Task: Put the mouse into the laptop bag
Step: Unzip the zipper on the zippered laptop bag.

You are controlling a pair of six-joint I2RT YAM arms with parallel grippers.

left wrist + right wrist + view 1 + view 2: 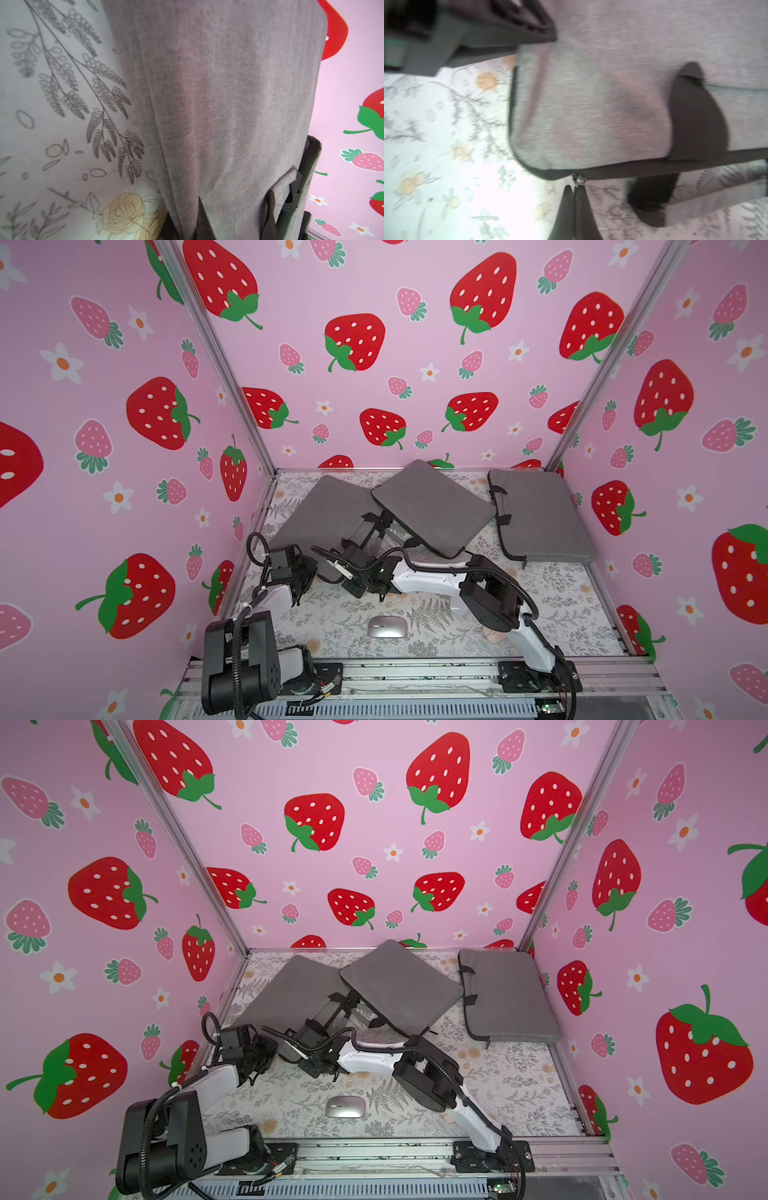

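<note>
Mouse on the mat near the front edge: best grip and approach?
Take the silver mouse across its narrow width at mid-length, coming straight down. It lies flat on the floral mat, low and domed, with its long axis side to side in both top views. The jaws should close on its near and far flanks; the rounded ends would likely slip.

White arm shells (pixel 428 578), black joints (pixel 484 595), ribbed black cables (pixel 237 655)

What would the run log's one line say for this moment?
mouse: untouched on table | left gripper: clamping bag | right gripper: pinching zipper pull
</note>
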